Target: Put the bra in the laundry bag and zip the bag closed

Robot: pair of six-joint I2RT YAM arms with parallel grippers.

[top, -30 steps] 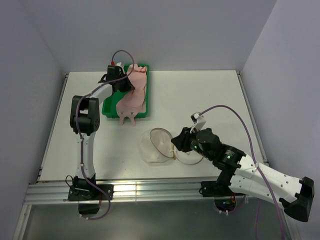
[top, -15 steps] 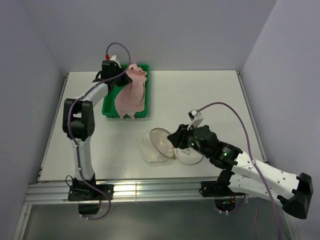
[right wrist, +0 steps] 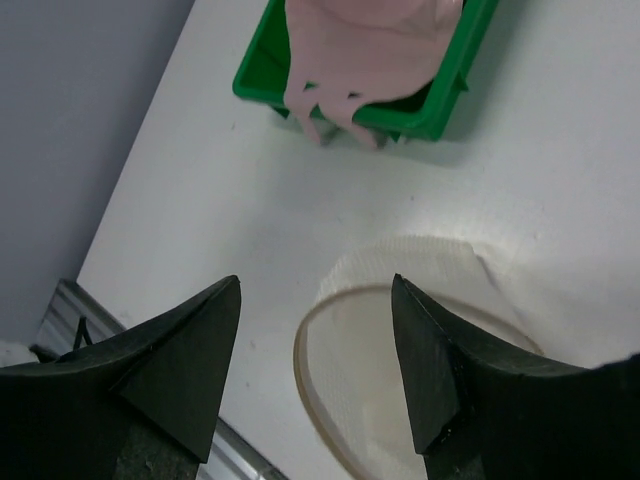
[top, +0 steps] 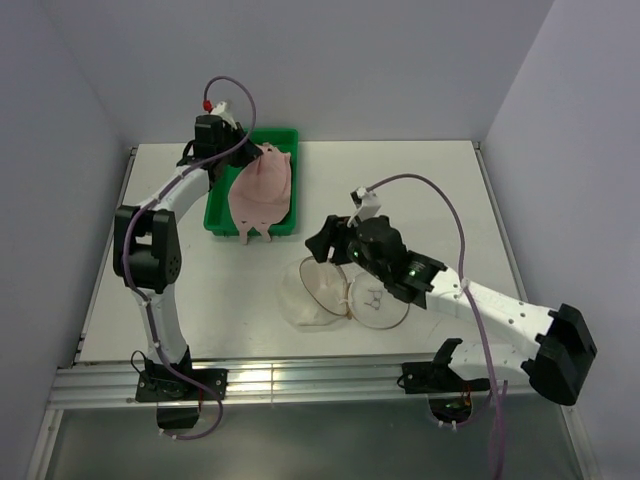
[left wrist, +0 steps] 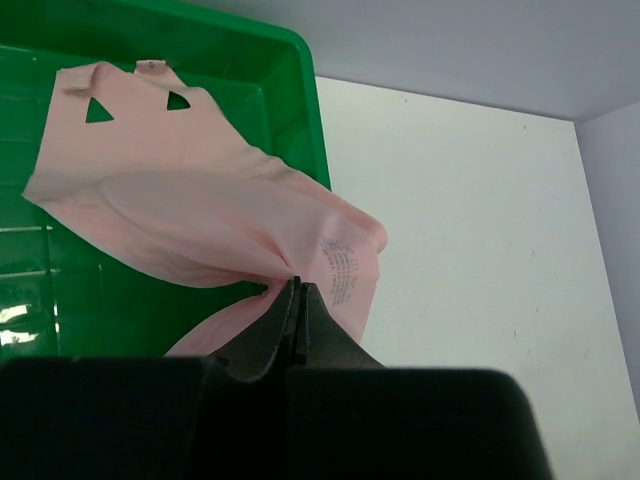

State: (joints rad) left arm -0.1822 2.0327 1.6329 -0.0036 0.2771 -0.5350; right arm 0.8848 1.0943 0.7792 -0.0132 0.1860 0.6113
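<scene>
Fingers of the left gripper (left wrist: 298, 286) are pressed together on a fold of the bra (left wrist: 190, 210), beside its printed label; the cloth is pinched between them. The bra is held lifted over the far end of the green tray (top: 216, 218). Its long axis runs down the tray toward the near edge, and its straps are hung over the near rim.

The right gripper (right wrist: 316, 292) is spread wide and nothing is held in it. It is poised well above the far rim of the laundry bag (top: 345, 292), which is laid open in two round halves on the table (top: 420, 190), unzipped.

Relation noted for the coming move: the bag lies to the near right of the held bra, well apart from the tray. The carry is judged to fall to the right arm, the right arm being nearer the bag.
</scene>
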